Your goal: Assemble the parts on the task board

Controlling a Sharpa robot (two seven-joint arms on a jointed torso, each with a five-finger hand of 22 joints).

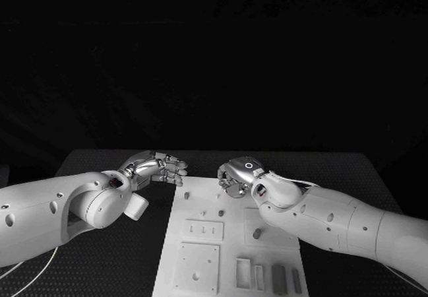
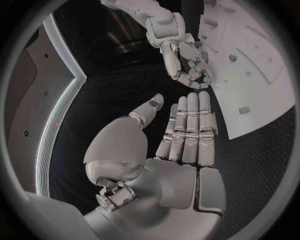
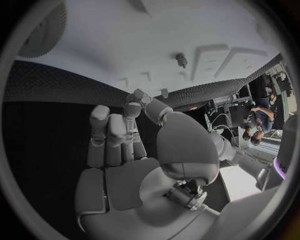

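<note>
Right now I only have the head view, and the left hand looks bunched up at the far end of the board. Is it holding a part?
Observer: No. The left wrist view shows the left hand with an empty palm and its fingers stretched out straight.
Operator: And the right hand?
Observer: Its own wrist view shows the right hand empty too, with the palm bare.
Operator: Anything ahead of it?
Observer: A small dark part sits on the task board, past its fingers and not touching them.
</note>
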